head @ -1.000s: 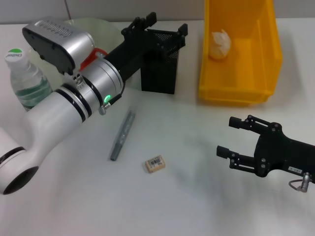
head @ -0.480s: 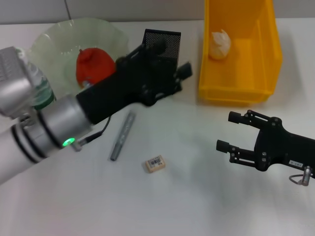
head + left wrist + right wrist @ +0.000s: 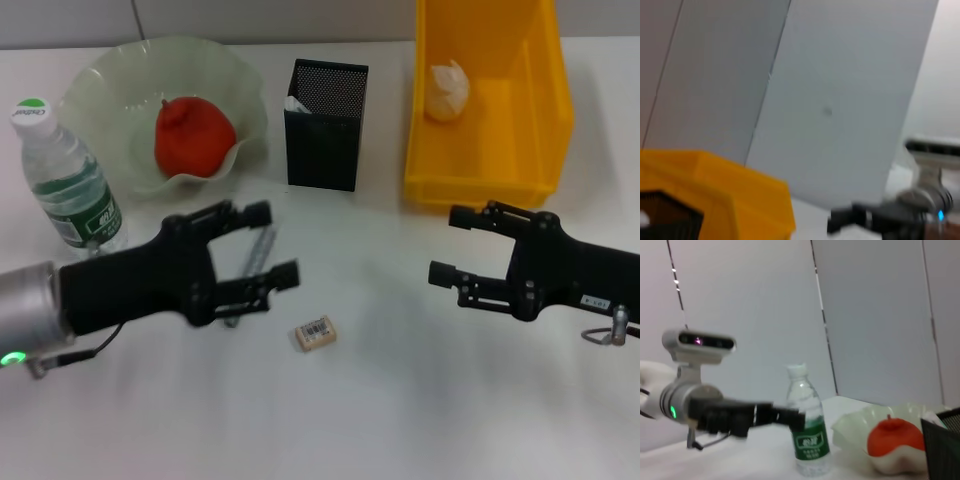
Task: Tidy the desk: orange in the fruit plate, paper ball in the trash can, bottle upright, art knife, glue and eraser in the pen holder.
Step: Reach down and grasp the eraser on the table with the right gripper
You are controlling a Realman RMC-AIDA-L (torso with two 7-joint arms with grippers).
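The orange (image 3: 195,135) lies in the fruit plate (image 3: 110,105) at the back left. Left of the plate the bottle (image 3: 65,180) stands upright. The paper ball (image 3: 447,90) rests inside the trash can (image 3: 487,160). A grey art knife (image 3: 264,245) lies in front of the pen holder (image 3: 325,135), with the eraser (image 3: 314,334) nearer the front. My left gripper (image 3: 272,243) is open over the knife, one finger crossing above it, the other by its back end. My right gripper (image 3: 450,244) is open in front of the trash can. The glue is hidden; something white shows inside the pen holder.
In the right wrist view the bottle (image 3: 807,435), the orange (image 3: 892,437) and the left arm (image 3: 740,415) stand before a grey wall. The left wrist view shows the trash can's corner (image 3: 715,185) and the right arm (image 3: 890,220).
My left arm has drawn back from over the pen holder to the front left and now hovers at the art knife. My right gripper has edged left and a little farther back.
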